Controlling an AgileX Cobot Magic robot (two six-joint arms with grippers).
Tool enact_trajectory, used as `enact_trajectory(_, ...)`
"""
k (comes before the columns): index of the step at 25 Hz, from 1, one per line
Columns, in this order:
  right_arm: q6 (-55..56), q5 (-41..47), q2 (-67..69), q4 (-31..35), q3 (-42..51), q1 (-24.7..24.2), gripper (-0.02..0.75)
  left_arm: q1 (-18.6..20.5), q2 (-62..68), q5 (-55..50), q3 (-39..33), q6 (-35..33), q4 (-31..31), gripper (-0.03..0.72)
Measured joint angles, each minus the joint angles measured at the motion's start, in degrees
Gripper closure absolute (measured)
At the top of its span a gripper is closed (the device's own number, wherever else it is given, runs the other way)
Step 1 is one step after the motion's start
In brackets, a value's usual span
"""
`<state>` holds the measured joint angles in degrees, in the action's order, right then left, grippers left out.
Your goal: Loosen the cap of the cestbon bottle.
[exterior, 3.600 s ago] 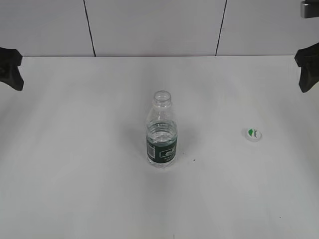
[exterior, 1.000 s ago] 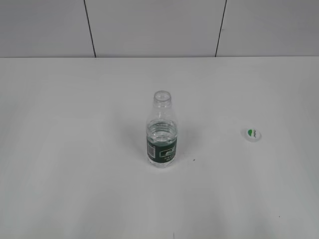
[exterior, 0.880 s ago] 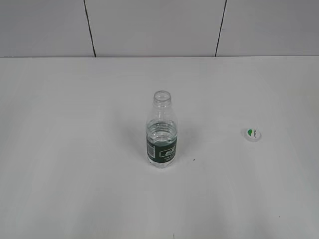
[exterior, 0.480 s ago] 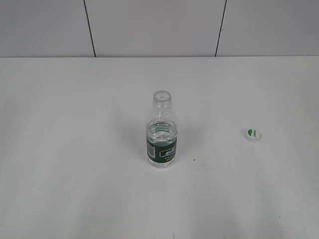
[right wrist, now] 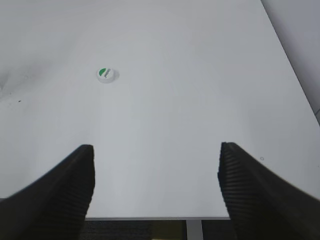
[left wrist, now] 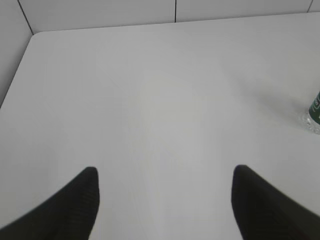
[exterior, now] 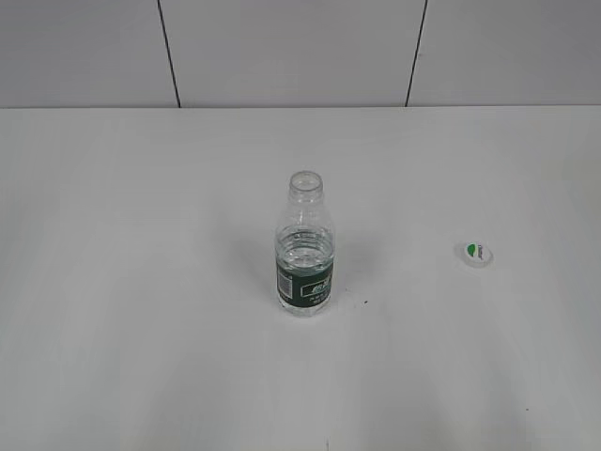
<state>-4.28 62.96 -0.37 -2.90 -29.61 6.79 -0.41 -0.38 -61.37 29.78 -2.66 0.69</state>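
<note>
The cestbon bottle (exterior: pixel 305 246) stands upright in the middle of the white table, its neck open with no cap on it. Its lower edge shows at the right border of the left wrist view (left wrist: pixel 315 110). The cap (exterior: pixel 477 253) lies on the table to the bottle's right, green mark up; it also shows in the right wrist view (right wrist: pixel 106 74). My left gripper (left wrist: pixel 165 172) is open and empty over bare table, far left of the bottle. My right gripper (right wrist: pixel 156 150) is open and empty, near the table's edge, well short of the cap. Neither gripper shows in the exterior view.
The white table (exterior: pixel 141 282) meets a panelled wall at the back (exterior: pixel 282 47). The table's edge and floor below show in the right wrist view (right wrist: pixel 150 227). A small dark speck (exterior: pixel 365 302) lies right of the bottle.
Both arms, seen at the left and right borders 3.6 s ago, have left the exterior view. The bottle and cap have not moved.
</note>
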Motion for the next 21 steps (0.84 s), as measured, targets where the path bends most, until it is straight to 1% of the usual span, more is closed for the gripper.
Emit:
enact_trajectory(8, 0.00, -0.17, 0.00, 0.00, 0.00, 0.00, 0.150, 0.00, 0.00, 0.00, 0.00, 0.00, 0.00, 0.202)
enact_trajectory(21, 0.00, -0.17, 0.00, 0.00, 0.00, 0.00, 0.150, 0.00, 0.00, 0.00, 0.00, -0.04, 0.00, 0.203)
